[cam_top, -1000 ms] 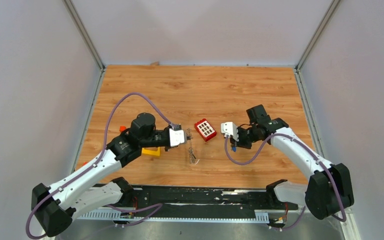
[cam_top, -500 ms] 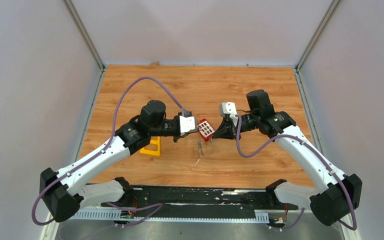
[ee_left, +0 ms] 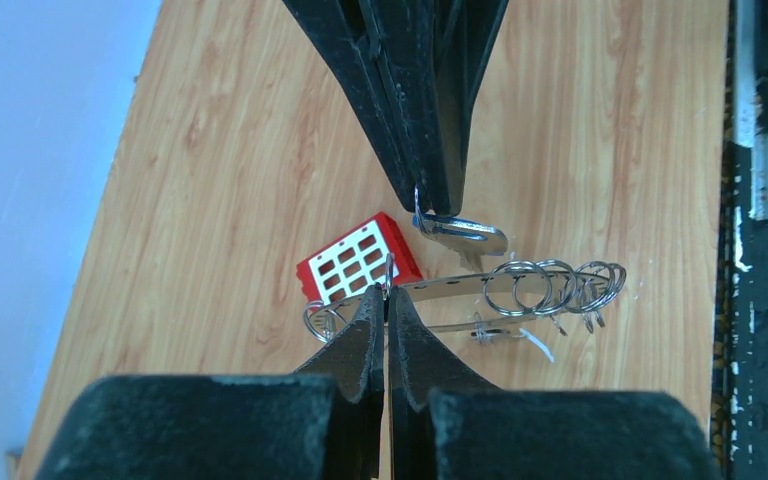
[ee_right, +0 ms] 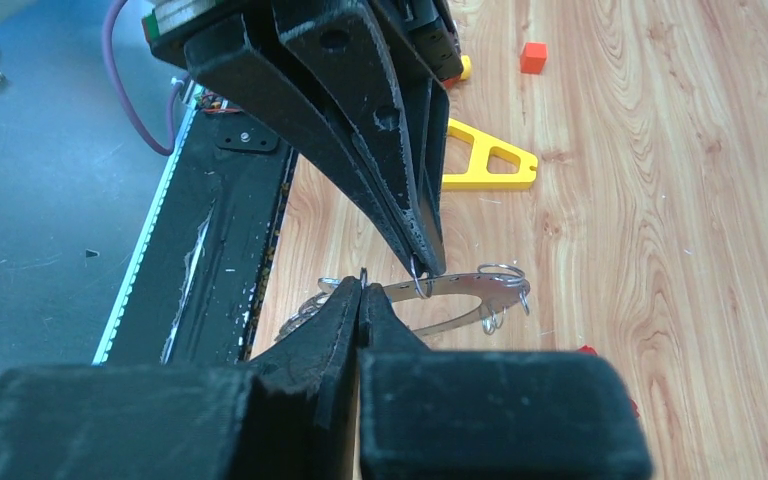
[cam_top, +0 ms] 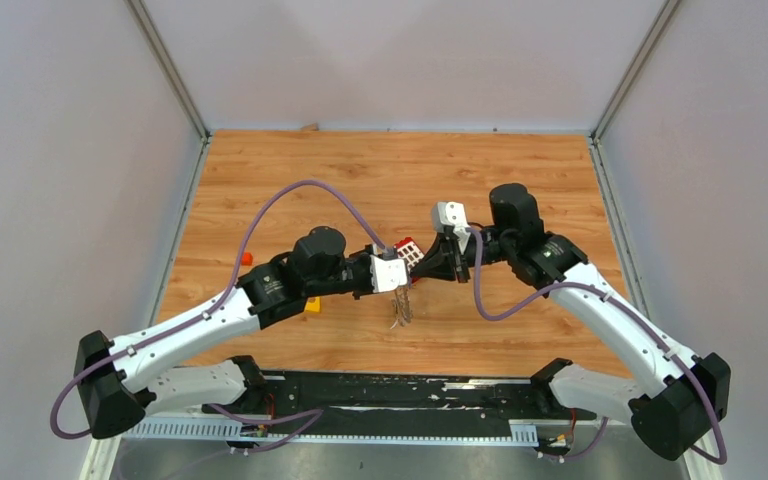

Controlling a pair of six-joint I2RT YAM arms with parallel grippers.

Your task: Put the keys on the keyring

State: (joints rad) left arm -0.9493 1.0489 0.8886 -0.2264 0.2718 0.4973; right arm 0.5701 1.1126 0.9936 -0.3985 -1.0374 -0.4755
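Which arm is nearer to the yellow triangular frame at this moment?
Left. The left arm reaches over the yellow frame, partly covering it in the top view; the right arm comes in from the far side of the keyring, well clear of the frame.

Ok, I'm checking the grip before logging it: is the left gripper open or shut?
Shut. In the left wrist view the left gripper has its fingers pressed together with no gap, pinching the keyring at its edge.

Table, clock centred on the keyring. My left pincer reaches in from 9 o'clock, and my right pincer from 2, with a key at its tips. The block is just behind at 12. The triangular frame is at 9, partly under my left arm. The small cube is at 10, well apart.
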